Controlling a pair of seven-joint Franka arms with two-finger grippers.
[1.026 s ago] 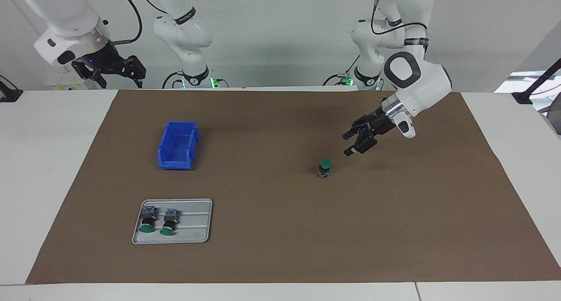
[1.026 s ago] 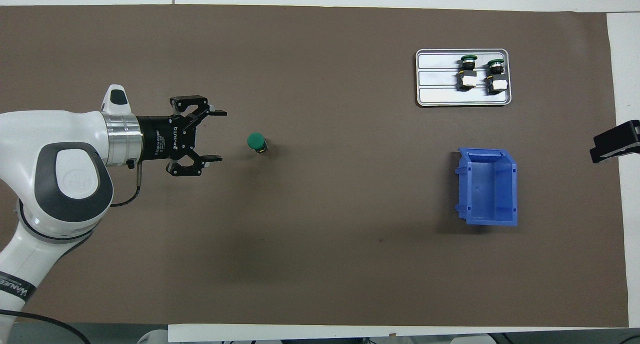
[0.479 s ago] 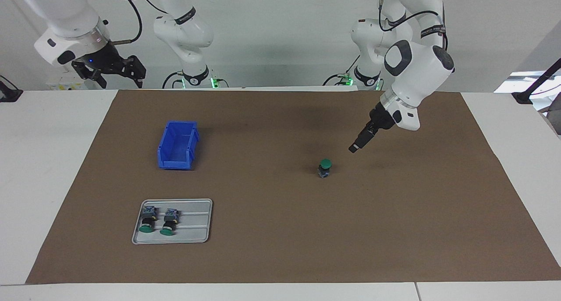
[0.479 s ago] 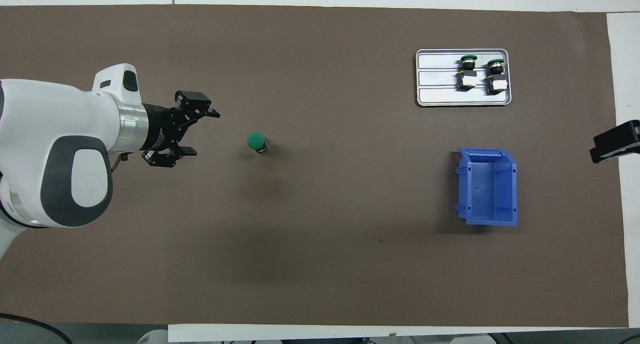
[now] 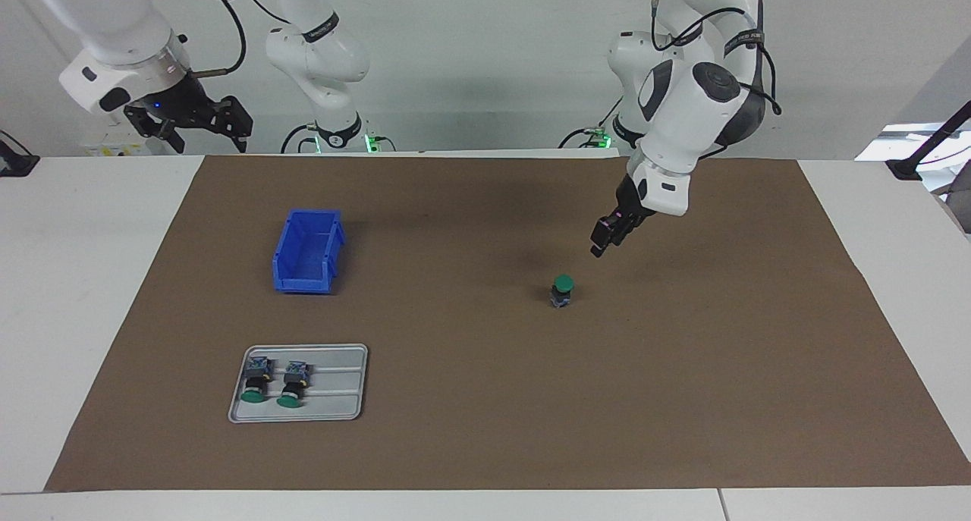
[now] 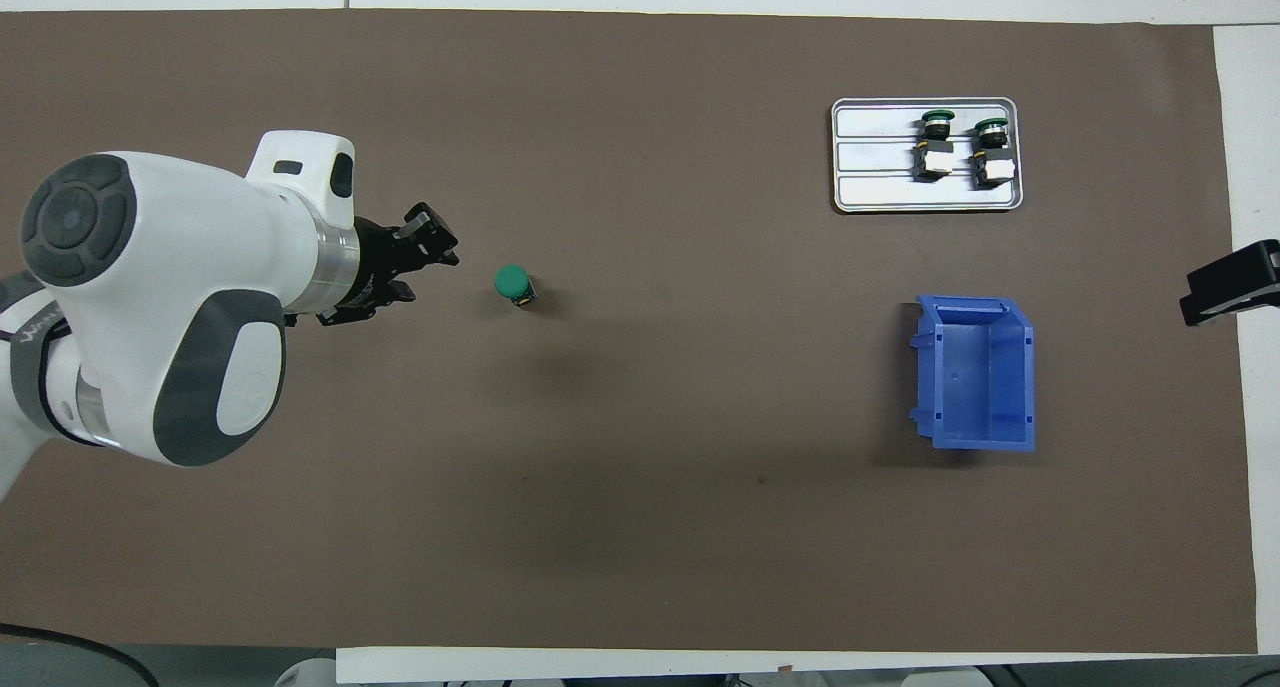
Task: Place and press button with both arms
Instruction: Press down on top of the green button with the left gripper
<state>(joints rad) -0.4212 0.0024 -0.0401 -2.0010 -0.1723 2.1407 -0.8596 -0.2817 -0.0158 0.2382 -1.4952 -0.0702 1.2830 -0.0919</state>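
Note:
The button point(image 5: 562, 290) point(image 6: 513, 283) stands upright on the brown mat, green cap up, with nothing touching it. My left gripper point(image 5: 599, 248) point(image 6: 440, 257) hangs in the air over the mat just beside the button, toward the left arm's end, and points down at a slant toward it. It holds nothing. My right gripper point(image 5: 208, 130) waits raised over the table edge at the right arm's end, open and empty. Its fingers show at the right edge of the overhead view.
A grey tray point(image 5: 334, 384) point(image 6: 880, 157) holds two more buttons point(image 5: 254, 381) point(image 5: 292, 384) lying on their sides. A blue bin point(image 5: 307, 252) point(image 6: 975, 372) stands nearer to the robots than the tray. My black right gripper hangs over the white table beside the mat.
The left arm's wrist has turned, swinging the gripper round, but no closer to the button. The button and the right arm have not moved.

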